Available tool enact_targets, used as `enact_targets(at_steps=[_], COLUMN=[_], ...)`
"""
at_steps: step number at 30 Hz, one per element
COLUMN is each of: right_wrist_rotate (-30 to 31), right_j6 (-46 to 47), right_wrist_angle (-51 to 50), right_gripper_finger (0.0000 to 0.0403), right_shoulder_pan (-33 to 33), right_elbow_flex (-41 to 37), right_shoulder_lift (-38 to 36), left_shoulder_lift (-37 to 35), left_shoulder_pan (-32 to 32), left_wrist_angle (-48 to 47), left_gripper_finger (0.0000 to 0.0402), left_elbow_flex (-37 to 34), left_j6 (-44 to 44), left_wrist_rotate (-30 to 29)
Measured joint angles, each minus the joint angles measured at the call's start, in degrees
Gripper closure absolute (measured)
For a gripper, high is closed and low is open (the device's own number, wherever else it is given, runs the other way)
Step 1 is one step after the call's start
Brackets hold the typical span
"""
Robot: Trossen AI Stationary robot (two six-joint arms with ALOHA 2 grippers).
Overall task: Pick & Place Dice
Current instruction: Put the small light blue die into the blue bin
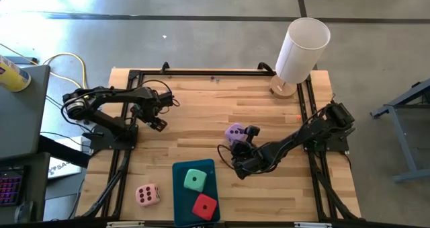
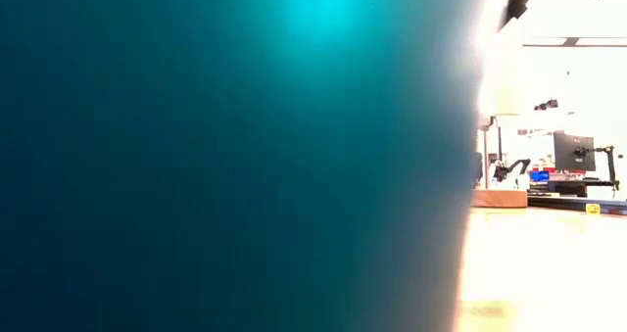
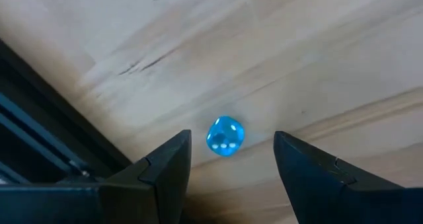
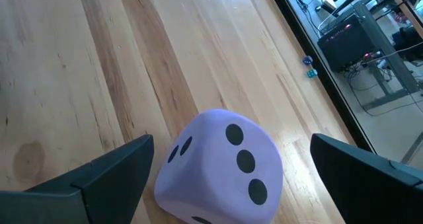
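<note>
A lilac die (image 4: 221, 164) rests on the wooden table near its middle, three pips toward the right wrist camera. My right gripper (image 4: 231, 143) is open with one finger on either side of the lilac die (image 1: 235, 132), apart from it. A mint green die (image 1: 195, 180) and a red die (image 1: 205, 206) sit on the teal tray (image 1: 180, 187) at the near edge. A pale pink die (image 1: 148, 194) lies on the table left of the tray. My left gripper (image 3: 232, 137) points down at the table's left, open over a small blue translucent die (image 3: 225, 135), clear of it.
A white cylinder (image 1: 302, 48) on a wooden base (image 1: 282, 88) stands at the far right corner. Black frame rails (image 1: 201, 73) run along the table's edges. The teal tray (image 2: 225, 156) fills most of the low view. Bare wood lies between the two arms.
</note>
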Motion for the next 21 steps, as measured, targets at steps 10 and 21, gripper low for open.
enact_targets(at_steps=[10, 21], right_wrist_rotate=[-0.03, -1.22], right_j6=[-0.39, -0.81], right_wrist_angle=[0.76, 1.44], right_gripper_finger=[0.0004, 0.0004], right_shoulder_pan=[0.0, 0.0], right_elbow_flex=[0.0, -0.02], right_shoulder_lift=[0.0, 0.0], left_shoulder_lift=[1.4, 1.47], left_shoulder_pan=[0.0, -0.04], left_wrist_angle=[0.53, 1.02], left_gripper_finger=[0.0195, 0.0267], left_elbow_flex=[-0.41, -0.5], left_j6=[0.04, 0.04], left_wrist_rotate=[0.43, 0.76])
